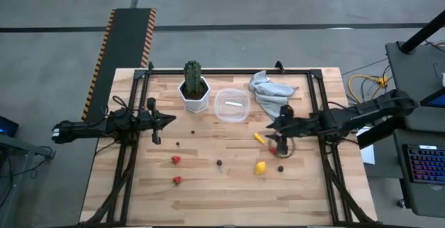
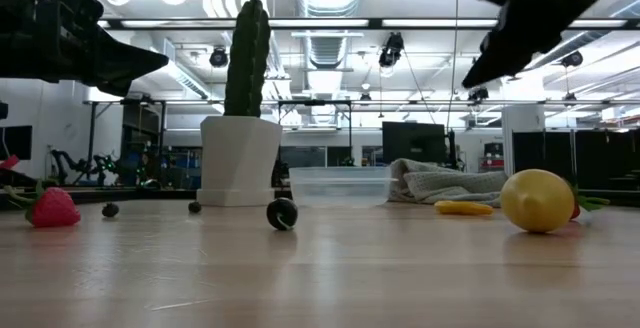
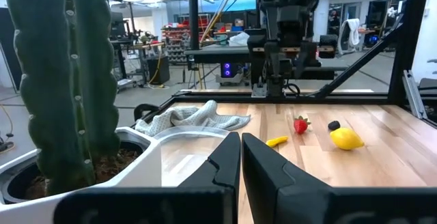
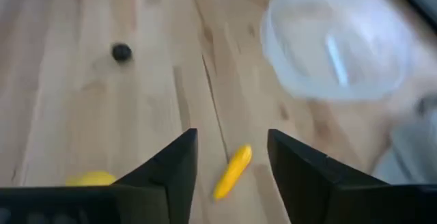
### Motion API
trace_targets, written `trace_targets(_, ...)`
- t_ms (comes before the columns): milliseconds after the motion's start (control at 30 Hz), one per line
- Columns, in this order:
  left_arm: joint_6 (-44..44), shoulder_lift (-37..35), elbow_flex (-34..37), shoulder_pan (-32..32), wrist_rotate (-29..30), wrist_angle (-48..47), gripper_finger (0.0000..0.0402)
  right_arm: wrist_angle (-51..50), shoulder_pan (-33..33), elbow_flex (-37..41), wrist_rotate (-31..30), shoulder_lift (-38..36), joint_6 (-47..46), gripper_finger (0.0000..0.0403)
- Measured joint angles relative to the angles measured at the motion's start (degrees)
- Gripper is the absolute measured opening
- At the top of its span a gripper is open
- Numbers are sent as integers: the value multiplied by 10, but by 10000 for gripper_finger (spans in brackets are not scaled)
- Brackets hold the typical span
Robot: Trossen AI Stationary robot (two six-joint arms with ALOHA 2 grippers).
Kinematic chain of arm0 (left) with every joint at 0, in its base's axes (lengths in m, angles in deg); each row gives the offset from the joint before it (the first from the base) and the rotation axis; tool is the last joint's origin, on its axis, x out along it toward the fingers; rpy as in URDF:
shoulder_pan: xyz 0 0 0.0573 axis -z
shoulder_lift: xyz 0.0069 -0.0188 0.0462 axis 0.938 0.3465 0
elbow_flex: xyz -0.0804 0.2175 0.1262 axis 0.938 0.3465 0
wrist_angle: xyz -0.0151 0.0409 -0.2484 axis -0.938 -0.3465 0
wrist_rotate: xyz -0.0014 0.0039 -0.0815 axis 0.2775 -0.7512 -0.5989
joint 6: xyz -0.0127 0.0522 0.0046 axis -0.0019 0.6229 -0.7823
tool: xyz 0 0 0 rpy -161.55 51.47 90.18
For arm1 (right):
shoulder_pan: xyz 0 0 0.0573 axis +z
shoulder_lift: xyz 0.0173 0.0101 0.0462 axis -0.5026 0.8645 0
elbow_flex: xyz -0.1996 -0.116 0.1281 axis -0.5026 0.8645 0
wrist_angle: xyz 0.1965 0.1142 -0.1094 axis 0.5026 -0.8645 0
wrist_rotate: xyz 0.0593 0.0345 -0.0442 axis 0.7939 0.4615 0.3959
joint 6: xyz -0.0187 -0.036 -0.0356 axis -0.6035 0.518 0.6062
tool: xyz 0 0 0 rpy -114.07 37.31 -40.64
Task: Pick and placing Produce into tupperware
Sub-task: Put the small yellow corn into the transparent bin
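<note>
The clear tupperware (image 1: 231, 105) stands at the table's far middle, next to the white cactus pot (image 1: 195, 94). The produce lies loose on the wood: a yellow-orange stick (image 1: 259, 138), a lemon (image 1: 260, 167), red berries (image 1: 176, 160) and dark berries (image 1: 219, 163). My right gripper (image 1: 272, 126) hovers open above the table near the stick (image 4: 232, 171), which shows between its fingers in the right wrist view. My left gripper (image 1: 165, 121) is shut and hangs in the air left of the pot, touching nothing. Seen from table height, both grippers (image 2: 130, 63) (image 2: 500, 58) are well above the wood.
A grey cloth (image 1: 270, 89) lies crumpled right of the tupperware, at the far edge. The tall green cactus (image 3: 65, 80) fills the left wrist view close by. A black frame rail (image 1: 229, 71) runs along the far edge. Bare wood lies along the near edge (image 1: 222, 207).
</note>
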Motion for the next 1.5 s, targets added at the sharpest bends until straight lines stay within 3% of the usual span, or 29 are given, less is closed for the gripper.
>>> trace_targets(200, 0, 0, 0, 0, 0, 0, 0, -88, 0, -73, 1, 119, -92, 191)
trace_targets(733, 4, 0, 0, 0, 0, 0, 0, -93, 0, -131, -25, 318, -137, 176)
trace_targets(1000, 3, 0, 0, 0, 0, 0, 0, -94, 0, -131, -25, 360, -143, 160)
trace_targets(1500, 2, 0, 0, 0, 0, 0, 0, -85, -5, -116, -54, 367, -141, 146)
